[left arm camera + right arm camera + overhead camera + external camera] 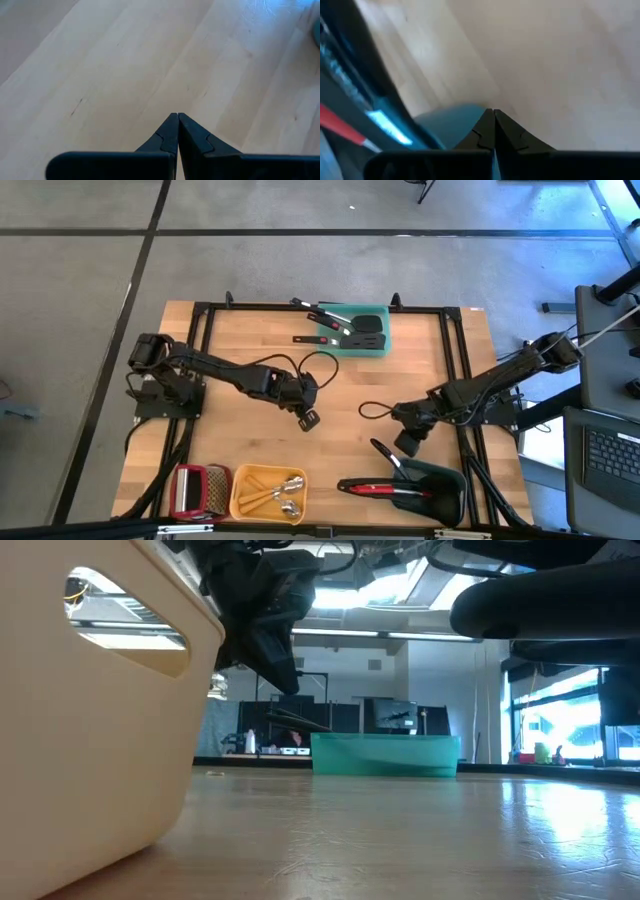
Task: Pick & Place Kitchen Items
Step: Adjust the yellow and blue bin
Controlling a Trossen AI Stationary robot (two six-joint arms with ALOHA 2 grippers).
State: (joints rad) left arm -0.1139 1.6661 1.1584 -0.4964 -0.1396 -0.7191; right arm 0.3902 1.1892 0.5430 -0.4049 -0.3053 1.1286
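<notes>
Black turners (345, 328) lie in the teal tray (380, 348) at the far middle, with their handles sticking out over its left rim. Wood-handled tools and small metal spoons (275, 492) lie in the yellow tray (240, 480) at the near left. A red spoon (372, 488) and a black utensil (388, 455) lie in the dark grey-blue tray (445, 500) at the near right, handles over its rim. My left gripper (308, 418) is shut and empty above bare wood (177, 117). My right gripper (408, 445) is shut and empty above the grey-blue tray's far left corner (493, 112).
A red-framed grater (190, 488) lies at the near left corner beside the yellow tray. A black frame rail (320, 307) runs around the table. The low view shows the yellow tray's wall (100, 740) close by and the teal tray (385, 753) far off. Bare wood (340, 440) lies mid-table.
</notes>
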